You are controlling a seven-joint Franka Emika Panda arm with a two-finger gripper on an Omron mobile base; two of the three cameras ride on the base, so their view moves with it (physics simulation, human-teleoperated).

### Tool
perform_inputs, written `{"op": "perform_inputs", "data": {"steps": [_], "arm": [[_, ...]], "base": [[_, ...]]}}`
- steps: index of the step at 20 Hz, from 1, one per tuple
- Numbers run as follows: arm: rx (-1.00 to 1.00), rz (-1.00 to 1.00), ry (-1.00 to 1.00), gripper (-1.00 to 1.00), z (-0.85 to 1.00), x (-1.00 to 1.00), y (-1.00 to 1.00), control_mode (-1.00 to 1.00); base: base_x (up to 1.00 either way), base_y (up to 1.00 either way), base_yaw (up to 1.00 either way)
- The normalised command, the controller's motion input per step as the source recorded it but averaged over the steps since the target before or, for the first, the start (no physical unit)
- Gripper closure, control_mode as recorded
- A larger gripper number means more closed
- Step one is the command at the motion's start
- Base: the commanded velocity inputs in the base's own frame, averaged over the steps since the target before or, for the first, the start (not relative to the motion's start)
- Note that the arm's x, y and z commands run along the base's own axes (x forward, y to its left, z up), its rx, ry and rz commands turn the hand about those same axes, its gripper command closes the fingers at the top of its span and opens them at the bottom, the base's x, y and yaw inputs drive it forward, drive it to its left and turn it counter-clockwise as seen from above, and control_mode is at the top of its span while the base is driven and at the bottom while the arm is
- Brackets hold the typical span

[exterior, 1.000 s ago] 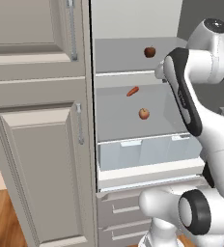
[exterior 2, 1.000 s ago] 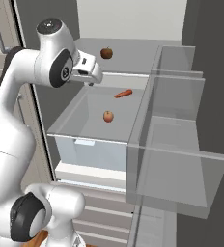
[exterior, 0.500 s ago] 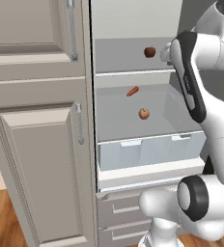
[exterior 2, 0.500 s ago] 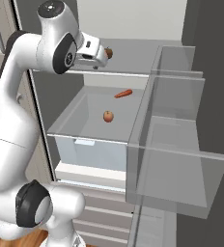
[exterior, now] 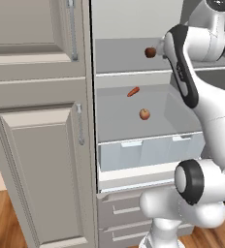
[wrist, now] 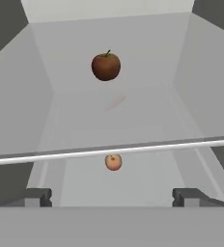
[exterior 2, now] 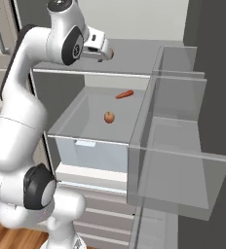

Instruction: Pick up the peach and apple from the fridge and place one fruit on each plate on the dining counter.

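Observation:
The fridge [exterior: 134,24] stands open. The dark red apple [exterior: 150,52] [wrist: 106,66] rests on its upper shelf, straight ahead of my gripper [wrist: 113,198] and some way beyond it. My gripper [exterior: 162,51] [exterior 2: 104,51] is open, level with the apple and still well short of it, with nothing between its wide-set fingertips [wrist: 36,197]. From the right the hand partly covers the apple [exterior 2: 111,53]. The orange-pink peach [exterior: 144,114] [exterior 2: 109,116] [wrist: 113,162] lies on the shelf below. The plates and the dining counter are out of view.
A carrot-like item [exterior: 133,91] [exterior 2: 124,94] lies behind the peach. A translucent drawer [exterior: 148,151] sits under that shelf. Beige cabinet doors [exterior: 37,145] stand to the left. The open fridge door's clear bins [exterior 2: 178,146] jut out on the right.
The arm has lifted the hand from just below the upper shelf to the apple's level and brought it closer to the apple. The fruits have not moved.

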Motion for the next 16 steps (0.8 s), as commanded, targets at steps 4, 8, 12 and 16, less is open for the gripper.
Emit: {"op": "perform_inputs", "data": {"steps": [4,8,12,16], "arm": [[0.0,0.0,0.0,-1.0,0.0,0.38,0.0,-1.0],[0.0,0.0,0.0,-1.0,0.0,0.37,0.0,-1.0],[0.0,0.0,0.0,-1.0,-0.01,0.41,0.04,-1.0],[0.0,0.0,0.0,-1.0,-0.1,0.36,0.03,-1.0]], "base": [[0.0,0.0,0.0],[0.0,0.0,0.0],[0.0,0.0,0.0],[0.0,0.0,0.0]]}}
